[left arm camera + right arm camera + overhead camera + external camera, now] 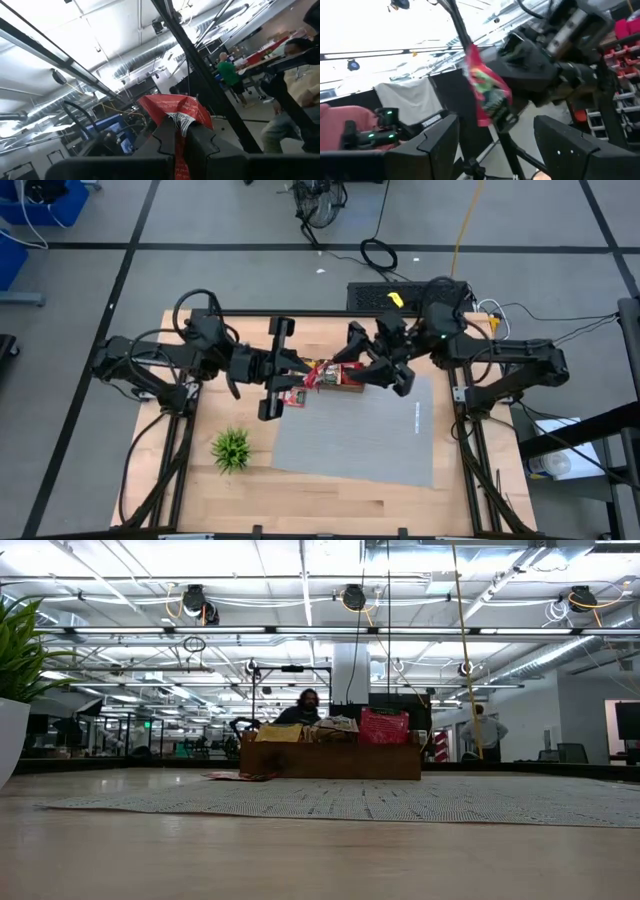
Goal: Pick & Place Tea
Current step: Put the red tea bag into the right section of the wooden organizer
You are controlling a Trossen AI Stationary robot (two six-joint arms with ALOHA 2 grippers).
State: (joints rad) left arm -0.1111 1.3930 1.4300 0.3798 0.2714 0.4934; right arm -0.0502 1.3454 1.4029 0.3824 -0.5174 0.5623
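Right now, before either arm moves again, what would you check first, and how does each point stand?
1. Left gripper shut on the red tea packet: ok, the packet sticks up from between its fingers.
2. Right gripper open: ok, its fingers stand wide apart with nothing between them.
3. Packet within the right gripper's sight: ok, it hangs ahead of the open fingers.
4. Space between the two grippers: cannot tell, from above they nearly meet over the wooden tray.
5. Tray holds packets and stands on the grey mat: ok.
6. Loose packets beside the tray: not ok, they lie outside it.
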